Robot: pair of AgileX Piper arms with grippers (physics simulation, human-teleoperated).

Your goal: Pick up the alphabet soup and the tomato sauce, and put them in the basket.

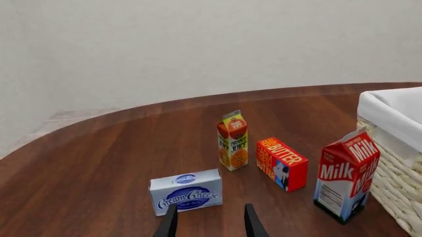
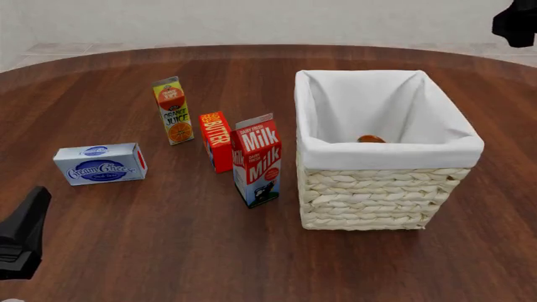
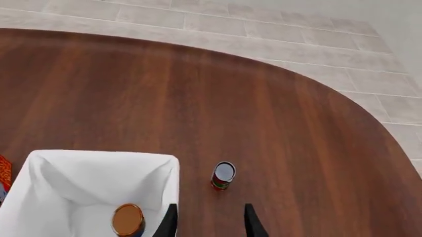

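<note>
The cream wicker basket [image 2: 378, 189] with white lining stands right of centre; it also shows in the right wrist view [image 3: 39, 163] and the left wrist view [image 1: 396, 148]. A small can [image 3: 128, 219] sits on its floor with a round orange-brown face up [image 2: 370, 139]; its label is hidden, so I cannot confirm that it is the alphabet soup. The tomato sauce [image 3: 223, 176], a small red can with a silver top, stands upright on the table beside the basket and is out of the front view. My left gripper [image 1: 209, 227] and right gripper [image 3: 209, 222] are open and empty.
A cream cheese box [image 2: 100, 163], an orange juice carton [image 2: 173, 111], a red butter box [image 2: 217, 141] and a milk carton [image 2: 258, 160] stand left of the basket. Part of the left arm [image 2: 21, 236] shows at the front left, part of the right arm [image 2: 516, 22] high at the back right.
</note>
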